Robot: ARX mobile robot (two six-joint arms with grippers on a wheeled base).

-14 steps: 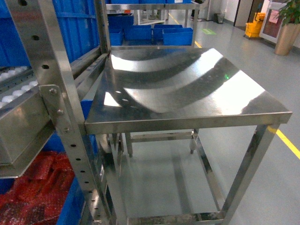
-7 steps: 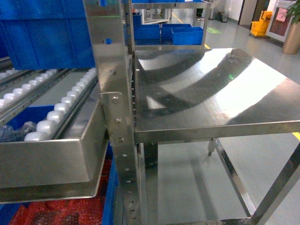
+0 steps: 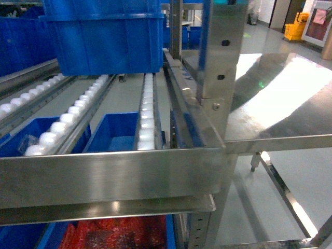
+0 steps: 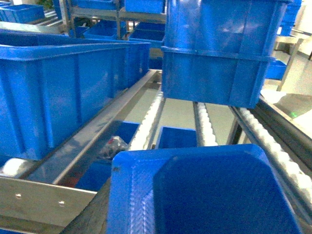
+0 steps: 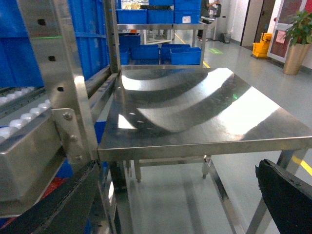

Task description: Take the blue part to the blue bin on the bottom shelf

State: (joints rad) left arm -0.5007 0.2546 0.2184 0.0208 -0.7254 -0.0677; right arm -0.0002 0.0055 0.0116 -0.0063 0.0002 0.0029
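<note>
While facing the rack: upright post (image 3: 223, 57) in the way between bottom shelf (image 3: 148, 119) rollers and steel surface (image 3: 290, 104). Stacked blue bins (image 3: 104, 36) on the rails, more blue bins (image 3: 116, 137) beneath, red mesh (image 3: 119, 233) lowest. Blue part (image 4: 195, 195) rounded, filling lower part of left wrist view over the rails. Left end effector holding the blue part. Right end effector (image 5: 176, 168) wide, empty, facing the surface. Since half a second ago, head swung left, post shifted right.
</note>
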